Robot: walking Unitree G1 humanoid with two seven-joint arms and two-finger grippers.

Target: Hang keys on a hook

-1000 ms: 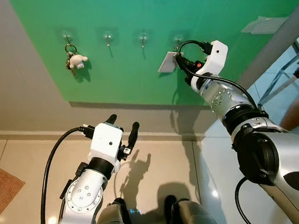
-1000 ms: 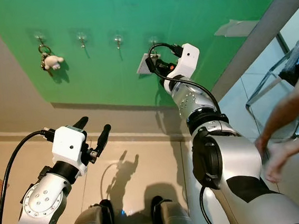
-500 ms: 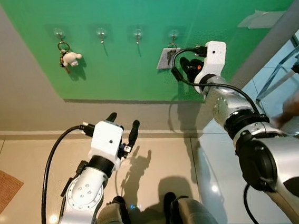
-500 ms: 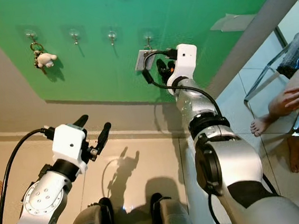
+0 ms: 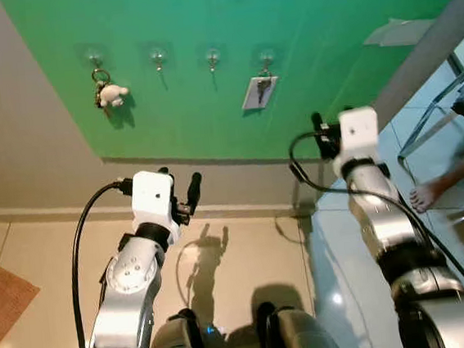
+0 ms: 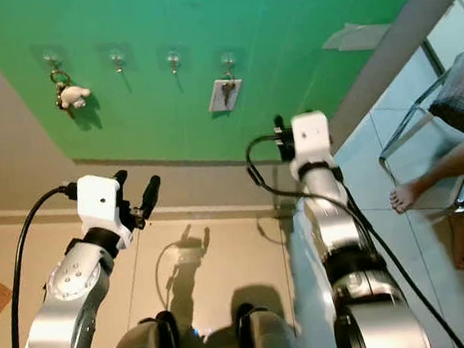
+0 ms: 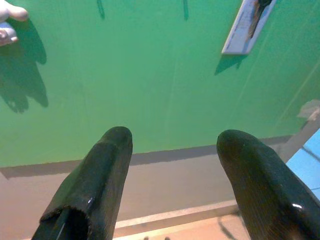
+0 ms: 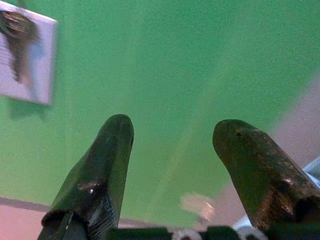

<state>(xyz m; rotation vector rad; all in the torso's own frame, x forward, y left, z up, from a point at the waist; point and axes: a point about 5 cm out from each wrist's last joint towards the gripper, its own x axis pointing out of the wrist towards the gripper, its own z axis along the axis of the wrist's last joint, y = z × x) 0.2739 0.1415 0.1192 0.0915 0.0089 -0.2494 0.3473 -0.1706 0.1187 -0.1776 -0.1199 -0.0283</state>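
Green wall board (image 5: pixel 209 102) carries four clear hooks; keys with white rectangular tag (image 5: pixel 258 91) hang on rightmost hook (image 5: pixel 265 58), task apparently complete. Right gripper (image 8: pixel 170 150) at 4 o'clock of tag, fingers open, empty. Left gripper (image 7: pixel 172 165) open, idle.

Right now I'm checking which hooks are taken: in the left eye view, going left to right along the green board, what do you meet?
Hook with plush keychain → bare hook → bare hook → hook with keys and white tag.
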